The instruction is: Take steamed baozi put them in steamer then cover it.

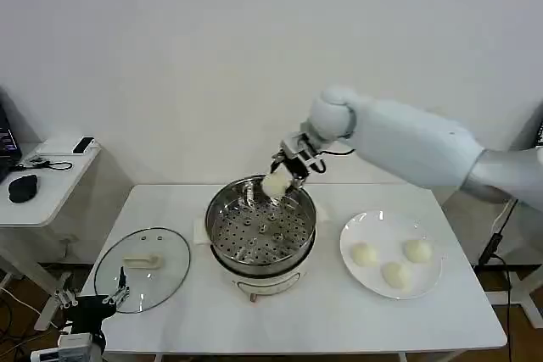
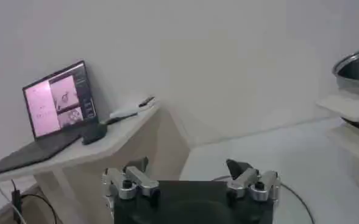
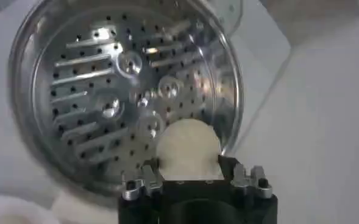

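Right gripper [image 3: 189, 164] fingers closed on small round cream-white bun [image 3: 188, 148], over far rim of shiny round steel steamer [image 1: 261, 235]. Left gripper [image 2: 191, 176] fingers wide open, empty, near left counter [image 1: 322, 311] edge.

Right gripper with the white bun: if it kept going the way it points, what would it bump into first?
Most likely the perforated shiny steel tray inside the round stainless-steel steamer. The right gripper, shut on a cream-white round bun, points down over the far rim, though depth is hard to judge.
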Motion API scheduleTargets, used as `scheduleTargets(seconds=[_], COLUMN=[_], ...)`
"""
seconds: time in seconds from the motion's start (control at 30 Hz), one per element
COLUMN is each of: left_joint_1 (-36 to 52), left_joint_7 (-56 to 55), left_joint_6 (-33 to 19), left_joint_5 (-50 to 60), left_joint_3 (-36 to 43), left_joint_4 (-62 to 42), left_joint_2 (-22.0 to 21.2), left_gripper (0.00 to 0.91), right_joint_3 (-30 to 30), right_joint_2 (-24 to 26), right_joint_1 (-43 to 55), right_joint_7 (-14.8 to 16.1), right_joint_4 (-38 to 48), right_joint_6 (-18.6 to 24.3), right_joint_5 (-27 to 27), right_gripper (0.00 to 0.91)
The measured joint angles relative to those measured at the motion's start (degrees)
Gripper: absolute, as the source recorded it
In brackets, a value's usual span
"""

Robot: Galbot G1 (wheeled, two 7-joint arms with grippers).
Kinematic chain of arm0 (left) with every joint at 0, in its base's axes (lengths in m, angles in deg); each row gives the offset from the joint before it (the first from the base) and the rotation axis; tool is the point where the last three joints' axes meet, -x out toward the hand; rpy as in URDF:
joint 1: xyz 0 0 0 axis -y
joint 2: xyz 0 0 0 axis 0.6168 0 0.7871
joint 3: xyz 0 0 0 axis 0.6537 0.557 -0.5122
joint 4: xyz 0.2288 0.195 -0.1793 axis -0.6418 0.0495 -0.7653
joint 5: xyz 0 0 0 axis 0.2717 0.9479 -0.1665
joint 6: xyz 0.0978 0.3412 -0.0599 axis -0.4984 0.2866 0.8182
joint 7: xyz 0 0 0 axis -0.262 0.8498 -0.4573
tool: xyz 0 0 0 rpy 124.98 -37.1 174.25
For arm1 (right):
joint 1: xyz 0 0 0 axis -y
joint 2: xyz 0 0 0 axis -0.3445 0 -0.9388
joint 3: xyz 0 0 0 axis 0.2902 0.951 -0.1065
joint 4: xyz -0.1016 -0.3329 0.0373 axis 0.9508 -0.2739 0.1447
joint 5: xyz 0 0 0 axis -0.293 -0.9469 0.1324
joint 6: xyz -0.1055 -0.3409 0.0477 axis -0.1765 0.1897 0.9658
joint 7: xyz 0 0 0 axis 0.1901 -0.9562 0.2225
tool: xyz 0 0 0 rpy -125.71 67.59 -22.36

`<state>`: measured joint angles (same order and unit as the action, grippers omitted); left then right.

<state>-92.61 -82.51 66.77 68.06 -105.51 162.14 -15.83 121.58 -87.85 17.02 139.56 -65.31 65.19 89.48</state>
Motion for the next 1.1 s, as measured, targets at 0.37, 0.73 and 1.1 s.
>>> scheduleTargets(seconds=[0.37,0.73,1.1], left_joint_1=[-0.55,-0.17,0.55], left_joint_7=[-0.37,-0.37,-0.36], left_joint_6=[-0.27,-0.27,-0.19], left_joint_5=[-0.09,-0.25,-0.26], left_joint_3=[-0.44,-0.58,-0.03], left_joint_4=[-0.3,-0.62,-0.85], left_joint_2=[-0.61,-0.57,-0.59], left_gripper=[0.907,0.907,0.907], right_joint_3=[0.27,-0.16,-0.59], right_joint_2=[-4.34,-6.65,-6.77], right_joint_1=[-2.65,-4.75,-6.03], right_joint_7=[-2.01,-3.94,-5.45], right_joint_4=[4.83,8.69,10.51], right_joint_6=[8.56,14.39,17.43], right_joint_5=[-7.86,-14.04,-16.89], right_gripper=[0.675,0.675,0.907])
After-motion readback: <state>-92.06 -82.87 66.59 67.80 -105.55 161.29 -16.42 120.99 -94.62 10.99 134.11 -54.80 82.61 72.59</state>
